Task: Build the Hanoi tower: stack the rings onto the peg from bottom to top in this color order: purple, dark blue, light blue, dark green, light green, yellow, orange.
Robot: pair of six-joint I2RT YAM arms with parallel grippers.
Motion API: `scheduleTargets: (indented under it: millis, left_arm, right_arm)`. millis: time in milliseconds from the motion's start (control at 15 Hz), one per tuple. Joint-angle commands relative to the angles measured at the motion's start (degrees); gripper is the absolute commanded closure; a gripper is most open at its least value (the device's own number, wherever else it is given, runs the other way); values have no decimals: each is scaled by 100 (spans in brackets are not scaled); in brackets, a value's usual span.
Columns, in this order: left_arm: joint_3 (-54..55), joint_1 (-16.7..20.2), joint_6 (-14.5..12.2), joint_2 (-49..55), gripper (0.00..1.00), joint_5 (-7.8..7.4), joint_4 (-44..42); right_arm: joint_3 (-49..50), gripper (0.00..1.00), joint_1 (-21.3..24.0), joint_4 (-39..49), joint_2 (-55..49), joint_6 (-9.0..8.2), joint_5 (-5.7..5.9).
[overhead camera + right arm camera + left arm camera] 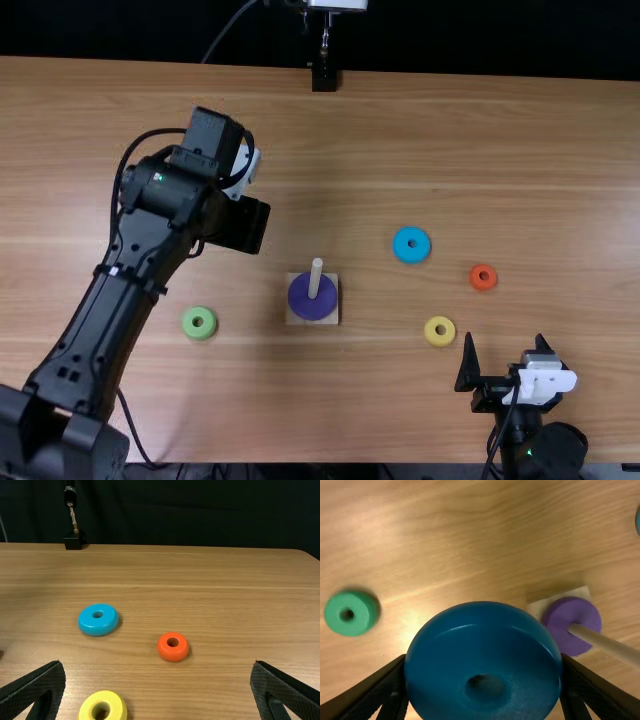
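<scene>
Dark blue ring looms nearest in the left wrist view, thick, glossy and rounded, gripped between the fingers of the left gripper, which hangs left of the peg and farther from the table's near edge. Purple ring sits around the peg, flat on the pale square base. In the left wrist view, the dark blue ring's lower part is cut off, its bulk covers the fingertips, and its hole is dark inside; the light blue ring is a sliver there, and the far end of the peg is cropped. The left gripper's black body covers the table just up and left of the peg in the top view. The green ring lies flat to the peg's left; its exact shade is hard to tell. To the peg's right lie three rings: light blue, slightly farther back; orange, the farthest right; and yellow, nearer the front edge, cropped in the right wrist view. The right gripper, fingers spread wide and holding nothing, rests right of the peg and nearer the front edge, near the yellow ring.
</scene>
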State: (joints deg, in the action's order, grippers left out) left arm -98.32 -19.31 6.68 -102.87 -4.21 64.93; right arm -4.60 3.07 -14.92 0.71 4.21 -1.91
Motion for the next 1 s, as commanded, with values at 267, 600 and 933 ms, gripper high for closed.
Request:
scheduleTargets:
  millis: [267, 600, 933]
  left_arm:
    - [-381, -618, 398, 259, 100, -117, 395]
    - [-1216, -987, 724, 92, 100, -128, 1017]
    - [-1321, -1391, 1009, -225, 100, -128, 1017]
  right_arm:
    - [372, 0, 71, -413, -71, 1, 22]
    - [381, 0, 71, -413, -71, 1, 22]
    - [381, 0, 71, -413, -71, 1, 22]
